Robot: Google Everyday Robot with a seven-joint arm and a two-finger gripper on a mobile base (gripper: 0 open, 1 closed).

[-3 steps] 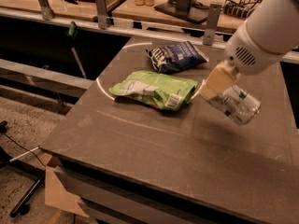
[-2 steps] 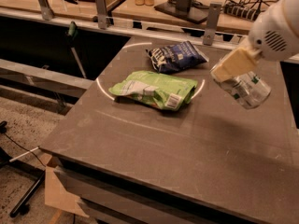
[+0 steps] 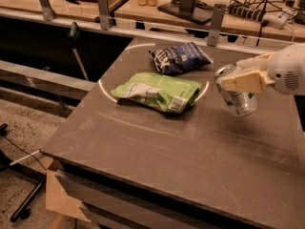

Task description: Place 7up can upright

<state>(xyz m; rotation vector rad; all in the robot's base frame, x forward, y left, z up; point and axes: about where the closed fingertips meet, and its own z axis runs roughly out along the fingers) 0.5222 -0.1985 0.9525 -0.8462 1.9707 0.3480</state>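
Note:
The 7up can (image 3: 237, 97) is a silvery can with green markings, held above the right part of the dark table (image 3: 157, 147). It is tilted, with its top toward the upper left. My gripper (image 3: 243, 78) comes in from the right edge and is shut on the can, its cream fingers (image 3: 245, 81) across the can's upper half. The can hangs clear of the table surface, to the right of the green chip bag (image 3: 159, 90).
A dark blue snack bag (image 3: 180, 57) lies behind the green bag. A white curved line marks the table around the bags. A rail with posts (image 3: 217, 18) runs along the far edge. The floor drops away on the left.
My gripper has swung down to come in more from the right side with the can. The can has turned closer to upright.

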